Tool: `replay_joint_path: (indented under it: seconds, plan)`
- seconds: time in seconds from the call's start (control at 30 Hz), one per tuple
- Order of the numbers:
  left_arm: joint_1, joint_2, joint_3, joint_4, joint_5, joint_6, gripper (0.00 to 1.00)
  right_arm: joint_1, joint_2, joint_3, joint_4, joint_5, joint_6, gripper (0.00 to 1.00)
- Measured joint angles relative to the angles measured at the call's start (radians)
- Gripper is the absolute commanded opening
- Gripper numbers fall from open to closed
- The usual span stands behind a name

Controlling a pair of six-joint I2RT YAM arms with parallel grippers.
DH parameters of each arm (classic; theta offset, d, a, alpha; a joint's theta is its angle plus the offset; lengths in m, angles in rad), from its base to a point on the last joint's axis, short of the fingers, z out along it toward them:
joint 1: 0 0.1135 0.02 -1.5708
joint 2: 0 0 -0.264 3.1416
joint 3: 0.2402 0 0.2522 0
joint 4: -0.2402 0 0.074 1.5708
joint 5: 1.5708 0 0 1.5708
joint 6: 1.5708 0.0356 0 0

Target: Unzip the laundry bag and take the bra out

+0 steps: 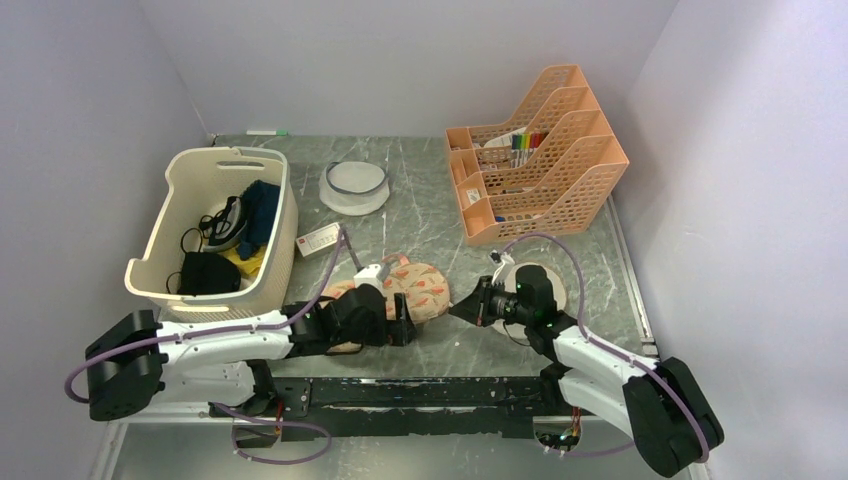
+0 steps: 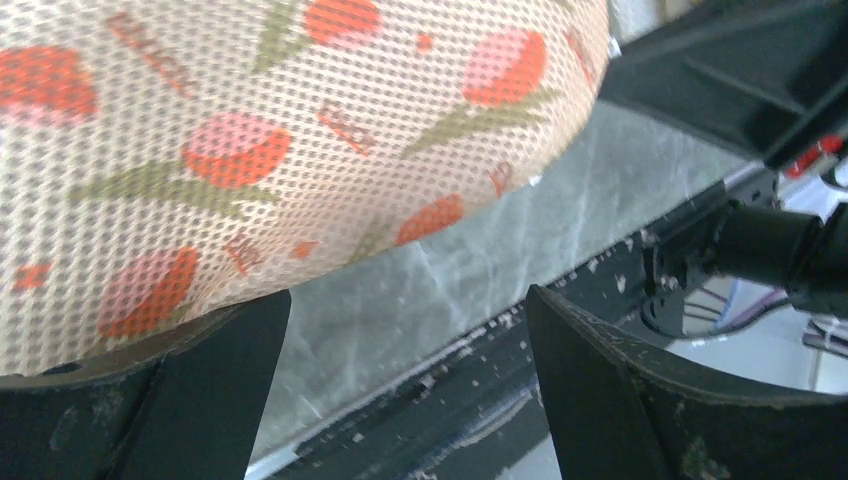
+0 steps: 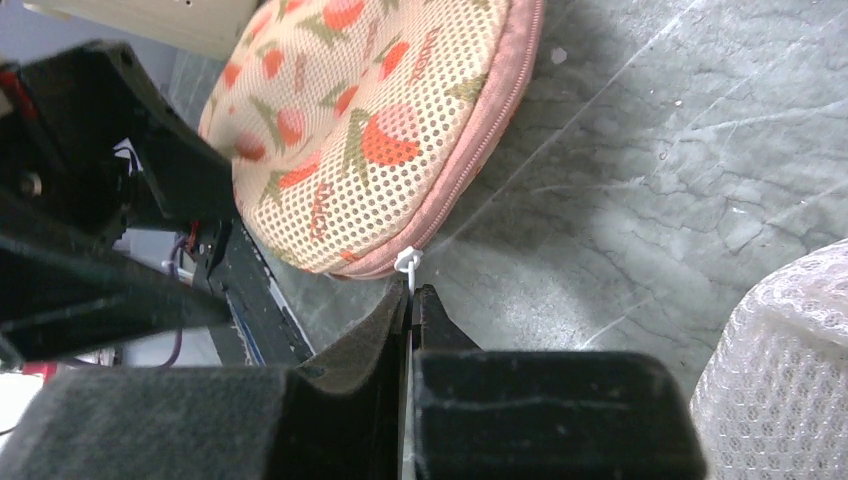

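Both sides: left tool point(image 2: 405, 293) apart at laundry bag point(image 1: 421, 285), right tool point(image 3: 410, 302) clamped on zip pull point(image 3: 406, 262), basket point(image 1: 284, 232) near.

Laundry bag point(image 1: 425, 285) half hidden under left gripper point(image 1: 402, 322), basket point(image 1: 225, 155) contents perhaps clothes

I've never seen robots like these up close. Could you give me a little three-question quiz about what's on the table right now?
1. True or false: the right gripper is wide open, clear of the laundry bag.
2. What lies in the cream basket? A) dark clothes B) fruit C) nothing
3. Fill in: the left gripper is ____ at the bag's edge.
Key: 1 false, it is shut on the white zip pull; 2 A; 3 open.
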Motion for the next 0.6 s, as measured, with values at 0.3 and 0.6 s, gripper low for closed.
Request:
replay_joint_path:
  seconds: [0.3,0.6]
  plan:
    - [0.194,0.005,0.027,-0.045,0.081,0.153,0.97,0.025,0.005,-0.003,0.026,-0.005,-0.043,0.0]
    - [0.055,-0.148,0.107,-0.057,0.149,0.193,1.0,0.037,0.033,0.05,-0.011,-0.036,-0.116,0.0]
